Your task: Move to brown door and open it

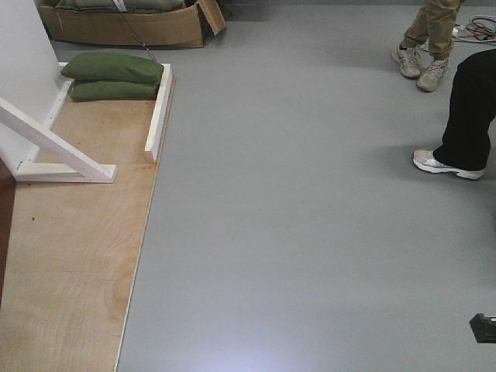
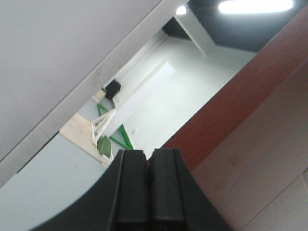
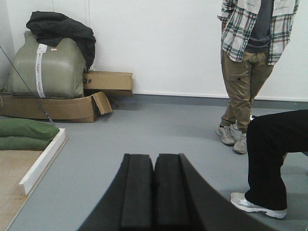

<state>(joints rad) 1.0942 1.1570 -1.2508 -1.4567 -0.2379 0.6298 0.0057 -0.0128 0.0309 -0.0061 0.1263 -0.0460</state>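
Closest in, pressed together with nothing between: the left gripper and the right gripper. Just past the left one, slanting across the right half of its view, the brown door, glossy and near, no handle or lock plate in sight. Likely at the approach stage, opening not yet begun. To do it well: turn the base left toward the door, square up, find the handle before reaching, spread the left fingers only once in front of it, and steer clear of the white brace at the left edge of the plywood platform. Mind the bystander in khaki trousers and the bystander in black trousers on the right side of the grey floor. Containers: at the floor's far left corner, an open cardboard box holding a taped olive sack topped by a dark jacket; behind it, a shut carton, contents unseen. Outside any box, two green sandbags stacked at the platform's far edge.
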